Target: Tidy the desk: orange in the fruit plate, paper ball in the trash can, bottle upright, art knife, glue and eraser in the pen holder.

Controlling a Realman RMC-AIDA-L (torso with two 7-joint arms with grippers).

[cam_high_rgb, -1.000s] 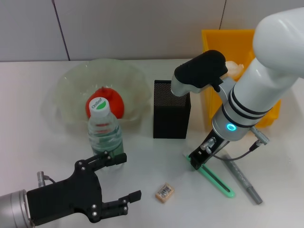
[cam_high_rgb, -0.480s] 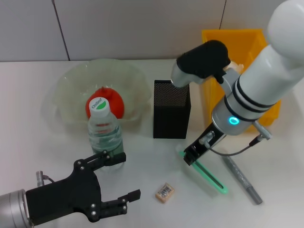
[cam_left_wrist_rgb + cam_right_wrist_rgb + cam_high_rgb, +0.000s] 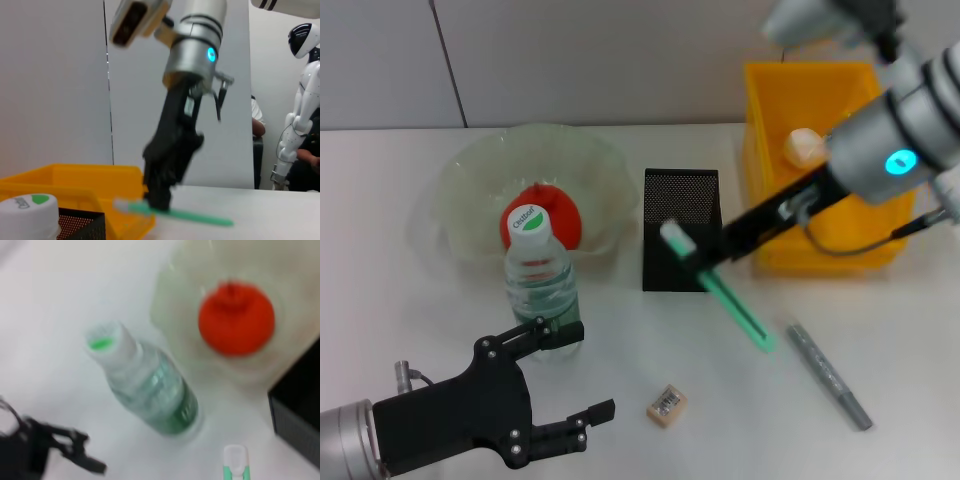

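Green art knife (image 3: pixel 715 285) hangs tilted in the air at the middle of the frame, pinched tight in the right pincer (image 3: pixel 712 257), just in front of the black pen holder (image 3: pixel 680 215). At the lower left, the left pincer (image 3: pixel 575 385) hangs wide open and empty above the table (image 3: pixel 880 330), by the upright bottle (image 3: pixel 540 275).
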